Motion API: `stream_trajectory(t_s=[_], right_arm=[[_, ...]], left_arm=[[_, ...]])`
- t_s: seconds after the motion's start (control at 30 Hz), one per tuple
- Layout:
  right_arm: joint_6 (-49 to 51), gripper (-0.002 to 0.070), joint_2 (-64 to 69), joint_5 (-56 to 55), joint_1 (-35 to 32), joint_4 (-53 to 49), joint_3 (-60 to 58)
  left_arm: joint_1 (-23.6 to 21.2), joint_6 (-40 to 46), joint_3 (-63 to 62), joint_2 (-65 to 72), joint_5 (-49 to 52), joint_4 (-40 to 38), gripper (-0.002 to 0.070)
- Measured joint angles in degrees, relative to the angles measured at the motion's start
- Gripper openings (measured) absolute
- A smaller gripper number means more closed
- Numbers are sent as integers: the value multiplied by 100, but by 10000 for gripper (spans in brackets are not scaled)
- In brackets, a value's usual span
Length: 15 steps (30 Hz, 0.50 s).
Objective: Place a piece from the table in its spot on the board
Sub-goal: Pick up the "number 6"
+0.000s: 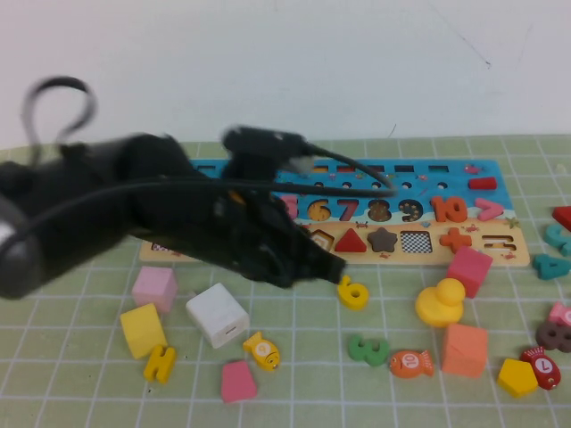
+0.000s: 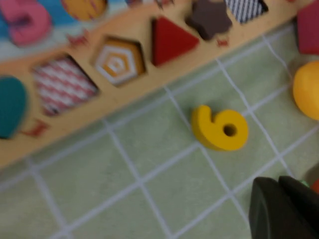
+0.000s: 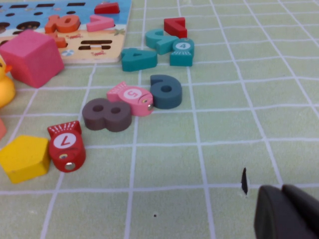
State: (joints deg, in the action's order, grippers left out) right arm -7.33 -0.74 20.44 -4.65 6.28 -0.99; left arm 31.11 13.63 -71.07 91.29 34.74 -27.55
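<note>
The piece, a yellow "6" (image 1: 353,292) (image 2: 221,128), lies flat on the green mat just in front of the board's (image 1: 513,259) tan strip (image 2: 75,127). My left arm reaches across the board's left half. Its left gripper (image 1: 334,267) (image 2: 281,186) hangs shut and empty well above the piece, not touching it. The arm hides the board's left numbers. My right gripper (image 3: 283,191) shows only in its wrist view, shut and empty, high over bare mat to the right of the board (image 3: 112,30).
In front of the board lie a pink cube (image 1: 154,287), white cube (image 1: 217,314), yellow "H" (image 1: 160,363), green "3" (image 1: 368,349), yellow duck (image 1: 441,301) and orange block (image 1: 465,349). More numbers and fish pieces (image 3: 130,98) crowd the right side.
</note>
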Motion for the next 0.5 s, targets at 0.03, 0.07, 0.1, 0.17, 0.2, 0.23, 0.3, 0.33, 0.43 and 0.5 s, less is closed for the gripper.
stream_trajectory(t_s=[0.03,0.07,0.1,0.17,0.2,0.23,0.3,0.33,0.43,0.5], right_arm=[[0,-3,0,0,0,0,0],[0,-3,0,0,0,0,0],[0,-3,0,0,0,0,0],[0,-3,0,0,0,0,0],[0,-3,0,0,0,0,0],[0,-3,0,0,0,0,0],[0,-3,0,0,0,0,0],[0,-3,0,0,0,0,0],[0,-3,0,0,0,0,0],[0,-3,0,0,0,0,0]], left_arm=[[118,-179,-26,132,0,0,-2],[224,-420,-88,268,0,55,-2],[319,-693,-178,405,13,148,-1],[477,-1228,-458,654,122,488,15],[560,-1547,-639,794,209,727,31],[625,-1881,-797,905,296,944,47],[764,-2588,-1214,1162,556,1537,99],[823,-2856,-1381,1254,706,1775,125],[921,-3712,-2062,1656,1248,2545,267],[921,-3945,-2314,1813,1490,2641,337]])
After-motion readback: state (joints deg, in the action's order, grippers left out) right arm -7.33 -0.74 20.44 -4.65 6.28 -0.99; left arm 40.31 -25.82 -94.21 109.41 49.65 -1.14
